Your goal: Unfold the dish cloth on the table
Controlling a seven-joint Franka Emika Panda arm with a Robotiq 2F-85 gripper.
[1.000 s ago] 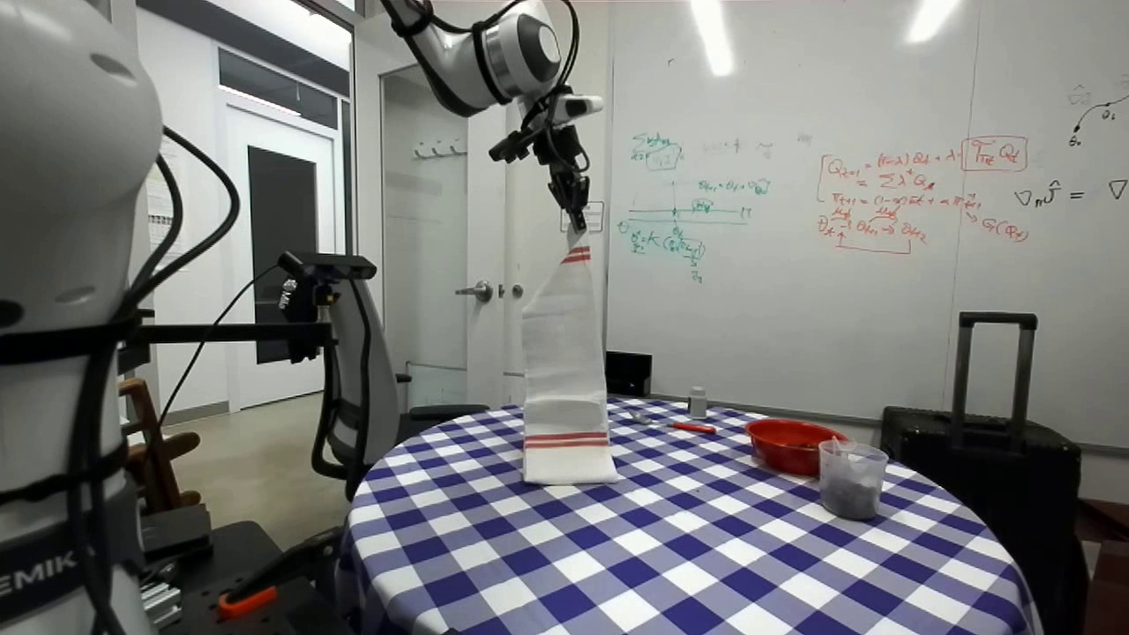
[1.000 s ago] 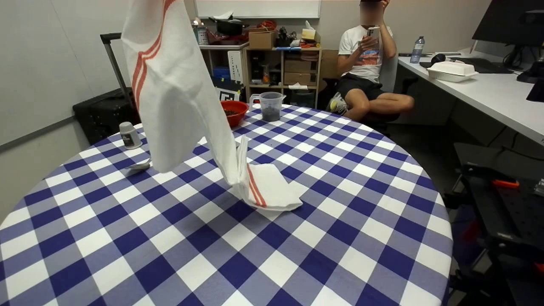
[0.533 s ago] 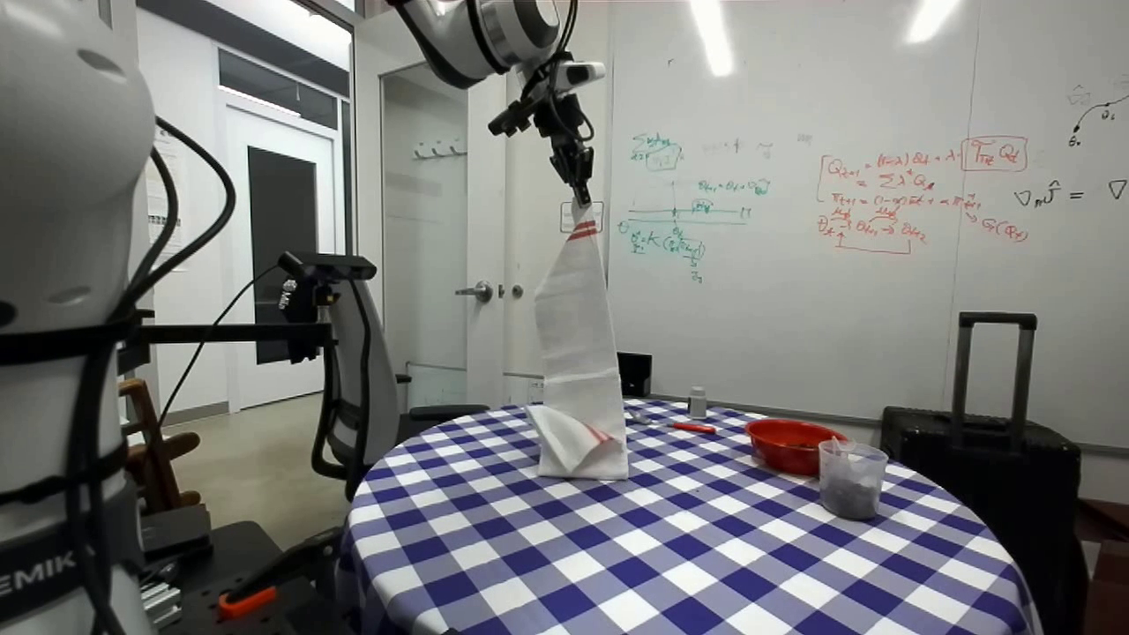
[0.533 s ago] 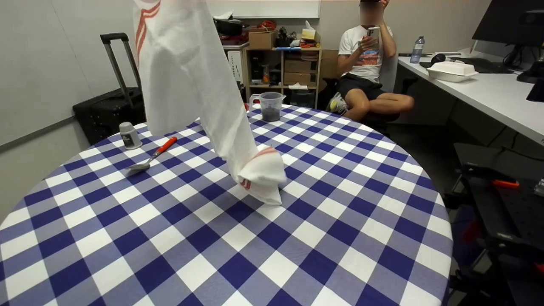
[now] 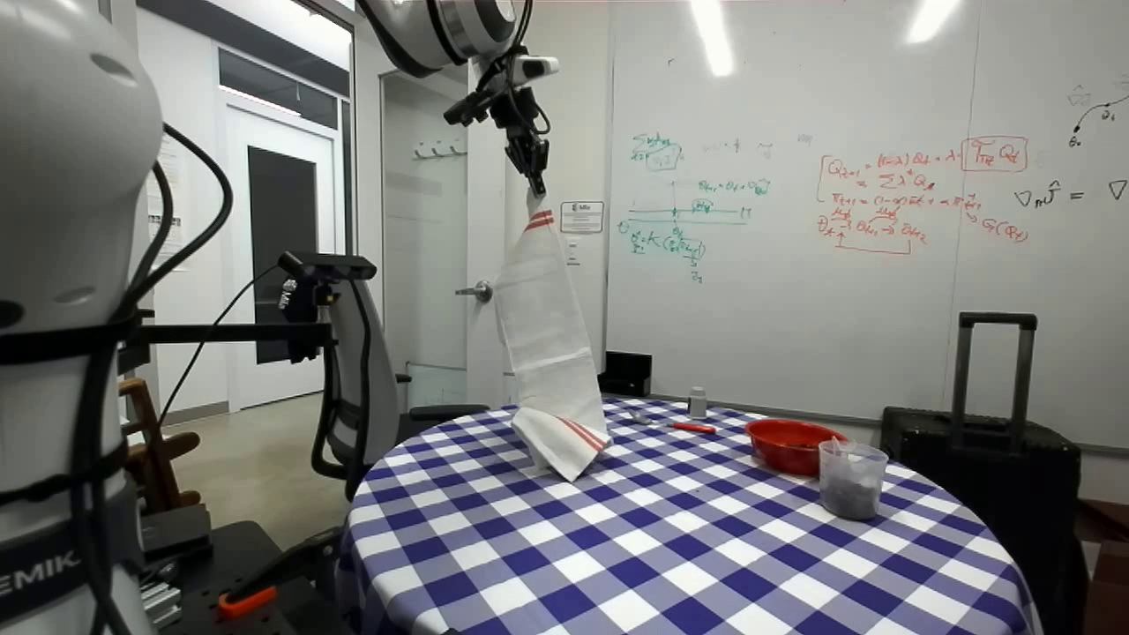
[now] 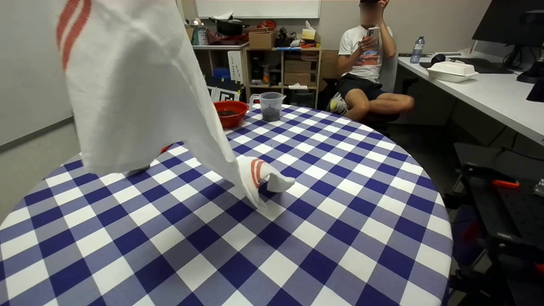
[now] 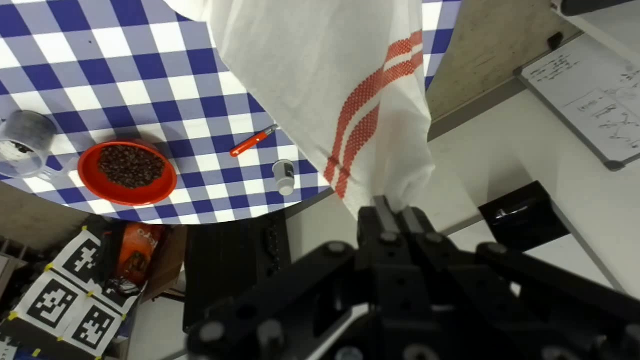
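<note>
In an exterior view, the cloth [image 6: 131,100], cut off above, hides most of the spoon [image 6: 165,148]. The gripper [image 5: 540,190] points downward, pinching the cloth's top.

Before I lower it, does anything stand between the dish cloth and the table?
Nothing visible does: the gripper holds the dish cloth over the table. But the red-handled utensil lies close by, partly hidden by the cloth in the wrist view, so spreading the cloth that way might cover it.
</note>
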